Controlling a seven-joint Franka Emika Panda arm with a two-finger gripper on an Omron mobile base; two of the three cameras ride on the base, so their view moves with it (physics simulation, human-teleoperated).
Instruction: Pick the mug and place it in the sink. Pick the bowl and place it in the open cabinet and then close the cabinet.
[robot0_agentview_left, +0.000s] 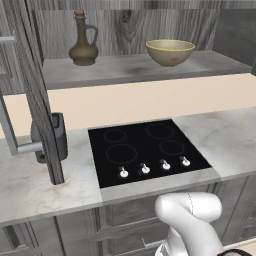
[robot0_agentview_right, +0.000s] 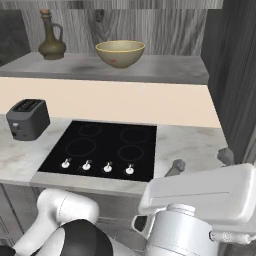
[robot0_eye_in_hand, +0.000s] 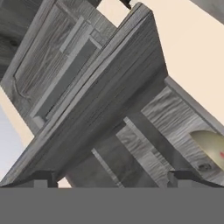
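I count one bowl and one brown jug on the cabinet shelf, one toaster on my bench, and one cooktop with four knobs.

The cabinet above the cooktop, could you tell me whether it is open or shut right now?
Open. The cabinet door swings out over the counter, leaving the grey shelf, with the bowl and brown jug on it, fully exposed.
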